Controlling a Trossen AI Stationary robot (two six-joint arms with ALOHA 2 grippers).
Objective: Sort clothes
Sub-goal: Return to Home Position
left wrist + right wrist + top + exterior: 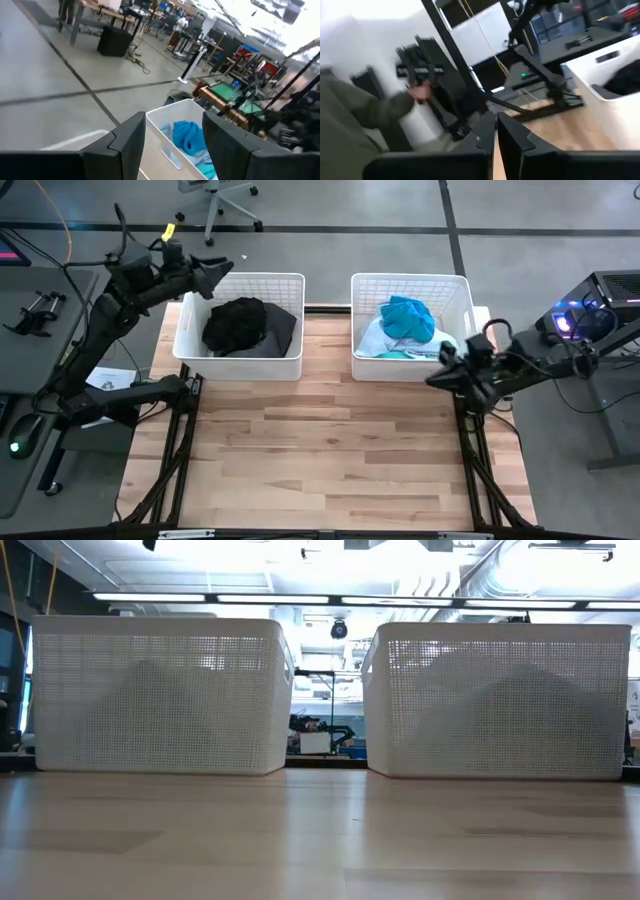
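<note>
Black clothes (243, 326) lay in the left basket (250, 277), turquoise and pale clothes (407, 319) in the right basket (410, 277). Your left gripper (226, 270) hovered at its basket's corner, fingers spread. Your right gripper (433, 378) hung beside the other basket, fingers pressed together.

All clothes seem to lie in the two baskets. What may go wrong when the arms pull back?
The right claw, shut, sits close to the front corner of the right basket; swinging away may nudge it. The left claw, open, hangs over the back rim of the left basket and may catch it. A person stands nearby, perhaps within reach.
</note>
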